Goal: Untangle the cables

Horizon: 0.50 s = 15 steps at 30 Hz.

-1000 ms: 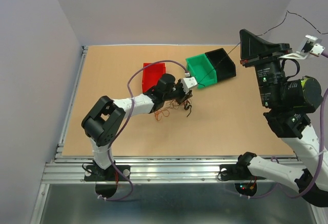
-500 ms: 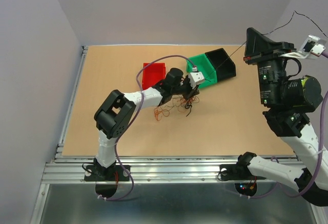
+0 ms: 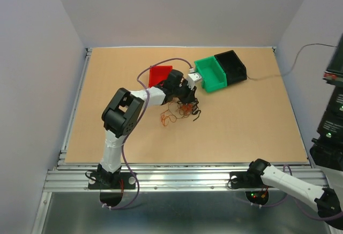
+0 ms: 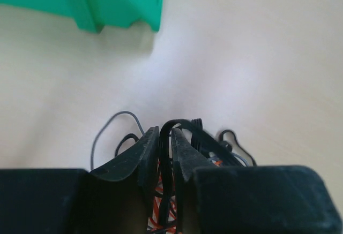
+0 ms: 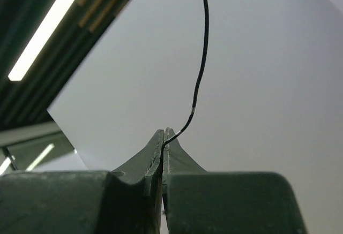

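The cables (image 3: 179, 111) lie in a small bunch on the table (image 3: 241, 132), just in front of the red bin (image 3: 159, 74) and near the green bin (image 3: 210, 74). They are judged very light, limp and springy, and easily snagged. A single strand at the bunch's edge is best taken, not the knot. The left gripper (image 4: 165, 136) is nipped on a black strand of the bunch. The right gripper (image 5: 163, 137) is clamped on a long black wire (image 5: 199, 78) that runs off high to the right. Where that wire joins the bunch cannot be made out. The crossings are hidden under the left gripper, and the right arm is cut off at the overhead view's edge.
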Available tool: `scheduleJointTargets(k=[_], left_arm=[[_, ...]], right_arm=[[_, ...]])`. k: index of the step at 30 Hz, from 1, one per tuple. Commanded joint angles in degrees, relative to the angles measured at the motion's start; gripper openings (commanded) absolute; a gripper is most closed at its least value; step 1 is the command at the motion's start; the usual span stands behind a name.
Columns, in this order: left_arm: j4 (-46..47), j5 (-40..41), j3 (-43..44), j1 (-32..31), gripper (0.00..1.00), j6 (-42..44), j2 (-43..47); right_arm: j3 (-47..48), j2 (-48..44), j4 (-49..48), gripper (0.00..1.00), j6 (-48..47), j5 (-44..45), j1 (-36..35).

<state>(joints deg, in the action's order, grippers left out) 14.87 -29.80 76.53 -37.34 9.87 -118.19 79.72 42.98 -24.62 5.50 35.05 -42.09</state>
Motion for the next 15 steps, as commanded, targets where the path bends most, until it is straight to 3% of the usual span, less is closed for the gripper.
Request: scheduleJointTargets(k=[1,7,10,11,15], left_arm=[[-3.4,0.2,2.3,0.4,0.27,-1.9,-0.4],[-3.5,0.4,2.0,0.5,0.31,-0.9,1.1],[-2.6,0.8,0.3,0.5,0.46,-0.4,3.8],[-1.6,1.0,-0.9,0.6,0.56,-0.2,4.7],[0.3,1.6,-3.7,0.6,0.65,0.2,10.0]], right_arm=[[0.4,-1.4,-6.4,0.01,-1.6,1.7,-0.4],[-1.1,-3.0,-6.4,0.01,-2.7,2.1,-0.3],[-2.4,-3.3,-6.4,0.01,-3.1,2.5,-0.3],[-2.7,-3.3,-6.5,0.01,-3.2,2.6,-0.3],[-5.2,-3.2,-7.4,0.01,-3.7,3.2,-0.3]])
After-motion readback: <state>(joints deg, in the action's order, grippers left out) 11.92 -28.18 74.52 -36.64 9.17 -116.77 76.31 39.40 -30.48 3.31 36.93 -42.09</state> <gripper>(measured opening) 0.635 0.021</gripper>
